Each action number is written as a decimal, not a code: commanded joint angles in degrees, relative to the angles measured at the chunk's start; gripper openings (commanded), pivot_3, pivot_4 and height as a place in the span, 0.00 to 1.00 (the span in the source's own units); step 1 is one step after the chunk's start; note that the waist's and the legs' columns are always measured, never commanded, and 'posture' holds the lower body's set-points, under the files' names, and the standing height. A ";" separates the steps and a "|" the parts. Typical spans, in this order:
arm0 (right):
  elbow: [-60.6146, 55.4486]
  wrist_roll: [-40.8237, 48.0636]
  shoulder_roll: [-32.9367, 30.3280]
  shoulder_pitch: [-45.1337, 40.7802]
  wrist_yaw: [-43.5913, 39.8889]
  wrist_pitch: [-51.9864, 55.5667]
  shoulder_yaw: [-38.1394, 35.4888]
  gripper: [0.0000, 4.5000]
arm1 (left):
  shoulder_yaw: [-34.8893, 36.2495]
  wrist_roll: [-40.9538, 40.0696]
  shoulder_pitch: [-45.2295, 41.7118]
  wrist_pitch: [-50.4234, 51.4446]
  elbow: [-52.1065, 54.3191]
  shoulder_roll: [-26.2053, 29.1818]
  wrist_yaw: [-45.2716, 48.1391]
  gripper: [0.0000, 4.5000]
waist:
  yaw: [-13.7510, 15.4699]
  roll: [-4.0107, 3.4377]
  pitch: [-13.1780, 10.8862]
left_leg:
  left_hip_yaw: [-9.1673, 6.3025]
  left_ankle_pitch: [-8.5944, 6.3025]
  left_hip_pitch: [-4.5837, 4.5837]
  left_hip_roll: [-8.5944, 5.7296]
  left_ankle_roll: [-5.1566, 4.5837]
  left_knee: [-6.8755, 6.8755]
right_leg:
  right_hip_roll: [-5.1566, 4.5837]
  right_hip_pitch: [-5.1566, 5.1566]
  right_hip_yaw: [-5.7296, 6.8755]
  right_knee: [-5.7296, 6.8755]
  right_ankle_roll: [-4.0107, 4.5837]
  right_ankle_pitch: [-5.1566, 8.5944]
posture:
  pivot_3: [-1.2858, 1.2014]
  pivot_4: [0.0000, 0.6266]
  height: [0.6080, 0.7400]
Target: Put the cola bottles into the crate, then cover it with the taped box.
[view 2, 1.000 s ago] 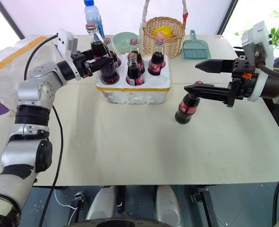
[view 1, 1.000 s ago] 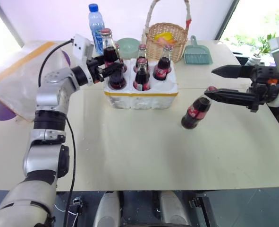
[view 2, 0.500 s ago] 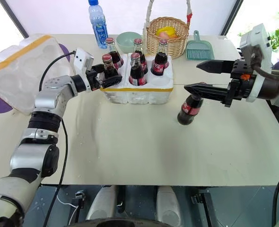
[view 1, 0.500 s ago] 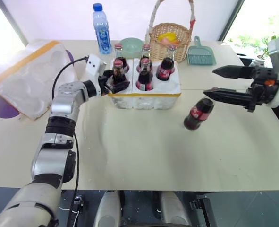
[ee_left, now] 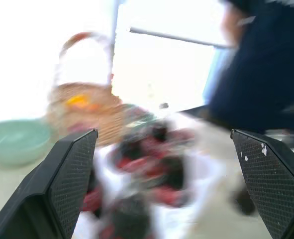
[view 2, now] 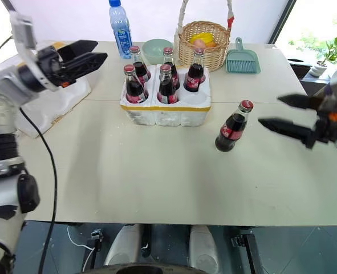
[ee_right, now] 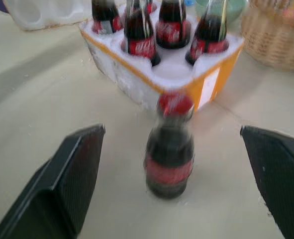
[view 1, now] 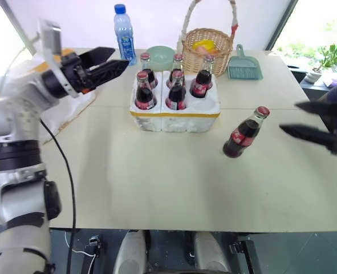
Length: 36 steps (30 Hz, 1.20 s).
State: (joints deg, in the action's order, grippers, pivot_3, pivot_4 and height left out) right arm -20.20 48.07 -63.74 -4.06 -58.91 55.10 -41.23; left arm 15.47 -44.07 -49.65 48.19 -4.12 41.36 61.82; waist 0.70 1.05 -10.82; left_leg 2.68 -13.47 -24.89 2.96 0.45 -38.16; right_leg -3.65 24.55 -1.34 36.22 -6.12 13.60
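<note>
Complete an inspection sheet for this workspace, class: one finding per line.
Surface: beige table, white crumbs by the crate.
Job's things: white six-hole foam crate holds five red-capped cola bottles; sixth cola bottle stands on the table right of it; taped white foam box at far left.
Clutter: blue-capped water bottle, green bowl, wicker basket, teal dustpan.
Grippers: left gripper open, empty; right gripper open, empty.
Cables: black cable along left arm.
Surroundings: potted plant, windows.

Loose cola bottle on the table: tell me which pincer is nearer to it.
Right. The right pincer hangs open beside the loose cola bottle, apart from it. The left pincer is open beyond the crate, over the taped box.
</note>
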 commanded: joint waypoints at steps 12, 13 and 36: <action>-6.45 -7.34 22.77 6.33 19.03 -9.58 8.10 1.00 | -18.64 9.77 13.16 -10.73 15.76 0.71 6.62 0.99 | -0.48 0.03 0.10 | 0.09 0.00 0.53 0.00 0.03 0.02 | 0.02 -0.44 -0.16 -0.08 0.32 0.15 | 0.52 0.24 1.00; -6.14 -7.23 23.26 5.77 19.26 -9.88 8.96 1.00 | -18.83 10.12 12.74 -11.06 15.20 -0.01 6.19 0.99 | -0.46 0.03 0.10 | 0.09 0.00 0.52 0.00 0.02 0.03 | 0.02 -0.42 -0.16 -0.07 0.32 0.15 | 0.52 0.24 1.00; 11.18 -10.40 27.67 -11.83 21.42 -13.57 24.08 1.00 | -18.14 9.71 9.99 -10.29 13.60 -4.42 3.00 0.99 | -0.63 0.03 0.10 | 0.07 0.00 0.49 0.01 0.01 0.08 | 0.08 -0.35 -0.15 -0.04 0.28 0.14 | 0.52 0.24 1.00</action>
State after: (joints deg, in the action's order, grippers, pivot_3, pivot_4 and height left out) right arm -10.06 38.21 -36.45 -14.41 -38.03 42.94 -16.70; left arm -3.64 -34.09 -38.38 38.45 8.58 36.86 64.97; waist 0.07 1.08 -10.72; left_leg 2.75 -13.47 -24.40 2.96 0.46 -38.07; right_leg -3.58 24.21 -1.50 36.18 -5.84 13.73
